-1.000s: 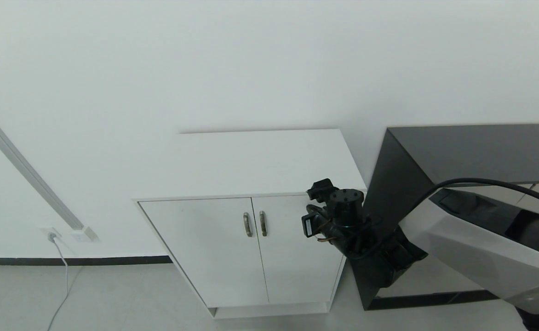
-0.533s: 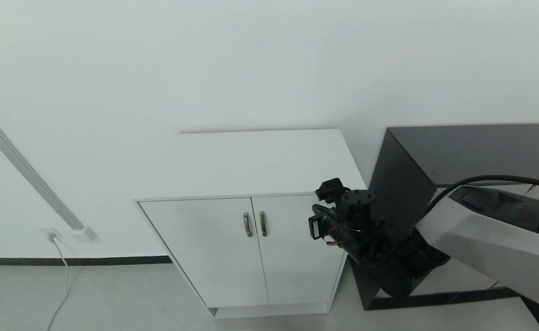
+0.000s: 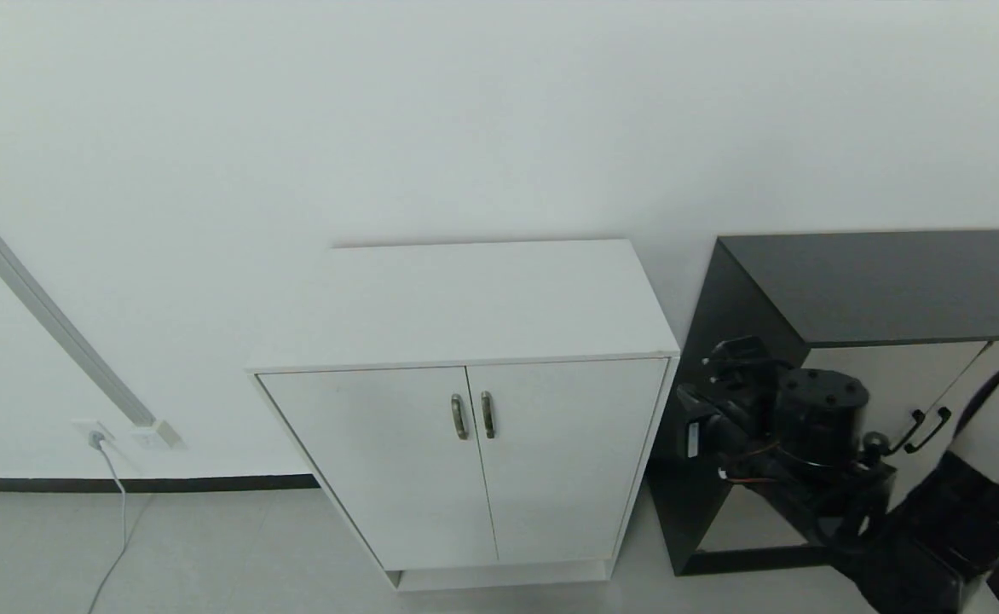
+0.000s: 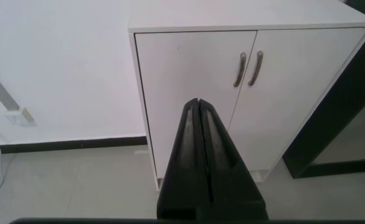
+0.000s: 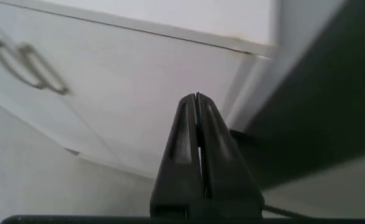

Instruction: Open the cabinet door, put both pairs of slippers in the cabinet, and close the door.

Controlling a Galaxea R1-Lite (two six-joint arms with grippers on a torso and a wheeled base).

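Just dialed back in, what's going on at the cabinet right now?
Nothing is being handled at the moment. The white cabinet has both doors shut, and its two handles are untouched. The right gripper sits near the cabinet's right front corner, by the dark cabinet, fingers shut on nothing. The left gripper faces the cabinet front, clear of it, fingers also shut and empty. The job looks finished.
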